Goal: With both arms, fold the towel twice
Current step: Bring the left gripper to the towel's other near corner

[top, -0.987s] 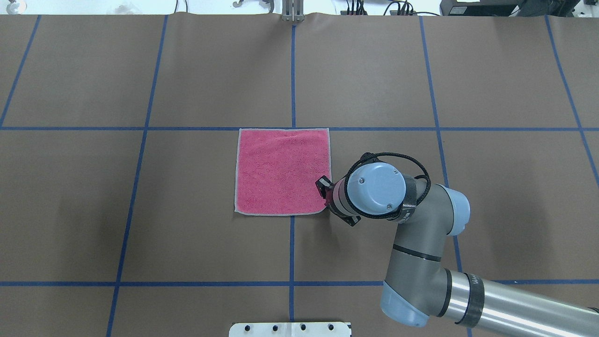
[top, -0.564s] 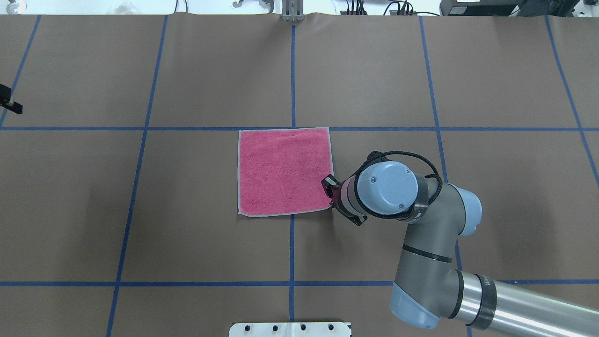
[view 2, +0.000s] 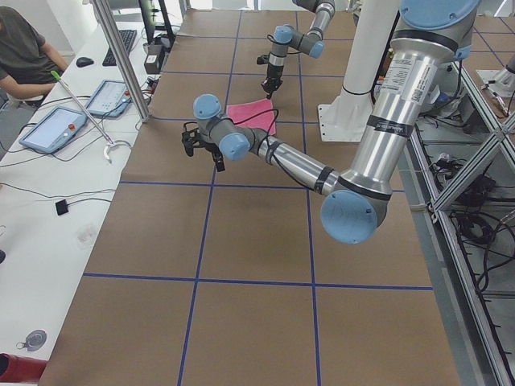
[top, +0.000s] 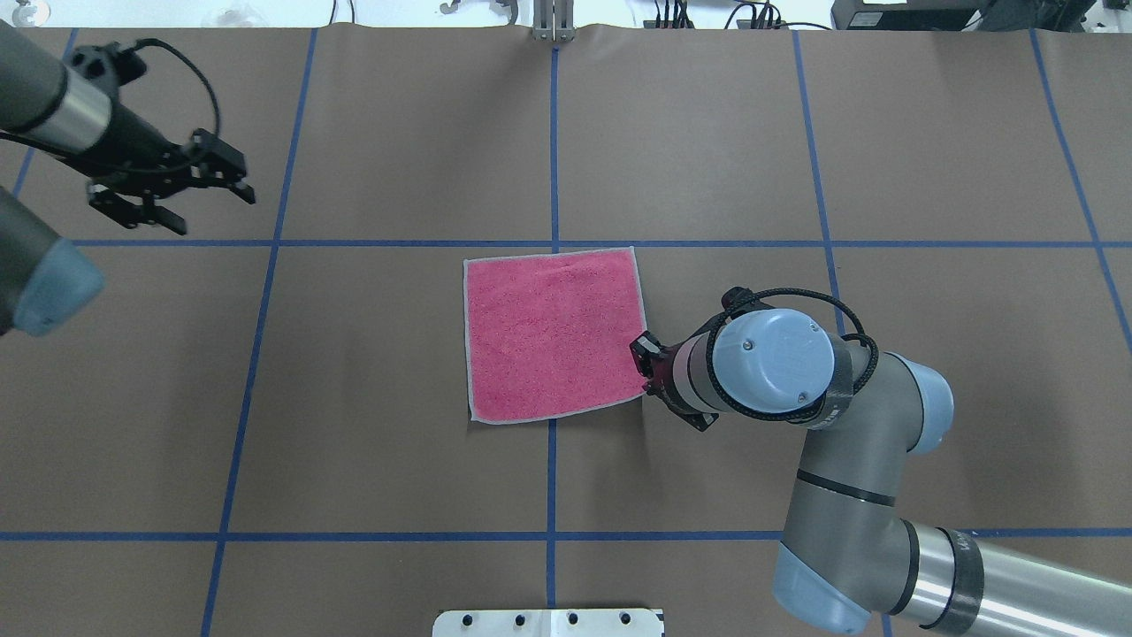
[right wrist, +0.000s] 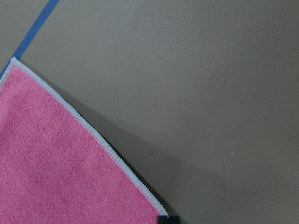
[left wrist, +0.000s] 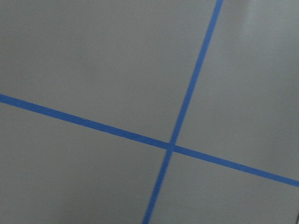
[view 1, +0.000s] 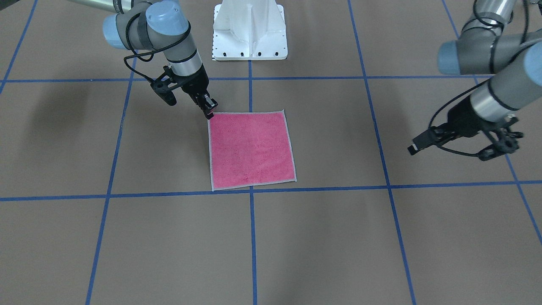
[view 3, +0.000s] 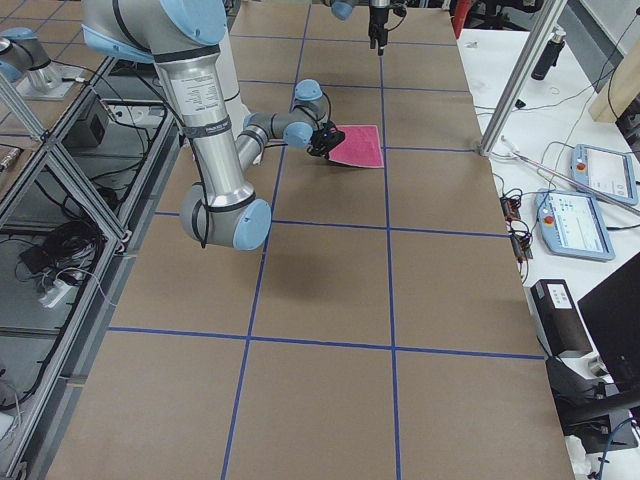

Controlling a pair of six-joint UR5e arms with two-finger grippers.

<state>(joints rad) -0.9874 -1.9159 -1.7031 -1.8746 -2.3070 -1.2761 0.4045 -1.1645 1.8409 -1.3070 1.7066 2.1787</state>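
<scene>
The towel (top: pixel 553 334) lies spread out at the table's middle, the corner in my right gripper lifted a little, pink face up, turned slightly askew; it also shows in the front view (view 1: pixel 250 148) and the right wrist view (right wrist: pixel 56 168). My right gripper (top: pixel 644 364) is low at the towel's near right corner and shut on that corner, as the front view (view 1: pixel 208 111) shows. My left gripper (top: pixel 237 177) hovers far to the left of the towel over bare table, well apart from it, and looks open and empty. The left wrist view shows only table and tape lines.
The table is covered in brown paper with a blue tape grid (top: pixel 553 133). The white pedestal base (view 1: pixel 250 29) stands at the near edge. A person and tablets (view 2: pixel 56 129) are at a side desk beyond the far edge.
My right gripper has pulled the towel's corner to the right, so the towel slid right and turned a little. My left arm has come into view from the left.
</scene>
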